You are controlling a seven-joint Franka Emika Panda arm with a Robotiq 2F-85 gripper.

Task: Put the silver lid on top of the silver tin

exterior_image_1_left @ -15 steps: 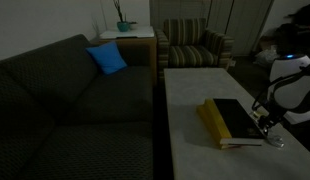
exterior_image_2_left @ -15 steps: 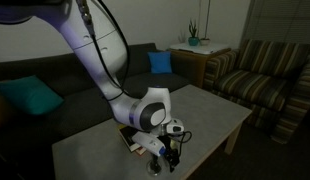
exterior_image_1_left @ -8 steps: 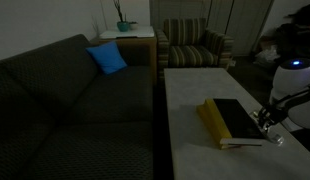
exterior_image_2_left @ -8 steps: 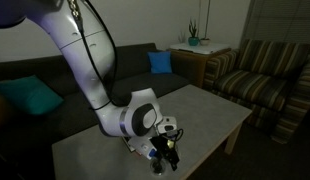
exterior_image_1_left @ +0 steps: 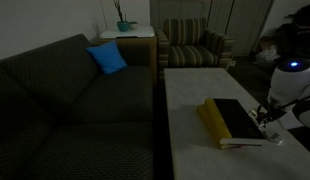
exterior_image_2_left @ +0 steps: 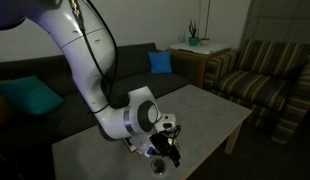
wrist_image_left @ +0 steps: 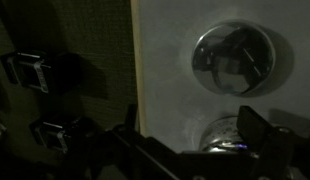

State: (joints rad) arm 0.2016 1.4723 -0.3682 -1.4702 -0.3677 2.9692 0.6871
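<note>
In the wrist view the silver tin (wrist_image_left: 233, 58), a shiny shallow round container that mirrors the gripper, sits on the pale table (wrist_image_left: 165, 60). Just below it lies the silver lid (wrist_image_left: 225, 135), a duller grey disc. My gripper (wrist_image_left: 195, 135) is low over the lid, open, one finger on each side of it and the right finger (wrist_image_left: 260, 128) close to its edge. In both exterior views the gripper (exterior_image_1_left: 271, 124) (exterior_image_2_left: 168, 152) points down at the table's near corner, beside the book. A small shiny round thing (exterior_image_2_left: 158, 165) shows under it.
A black-and-yellow book (exterior_image_1_left: 231, 120) lies on the table right next to the gripper. The table edge (wrist_image_left: 135, 70) runs close by on the left of the wrist view. A dark sofa (exterior_image_1_left: 75, 100) with a blue cushion and a striped armchair (exterior_image_1_left: 195, 45) stand around the table.
The arm's wrist has risen slightly and shifted a little to the side. The book has not moved.
</note>
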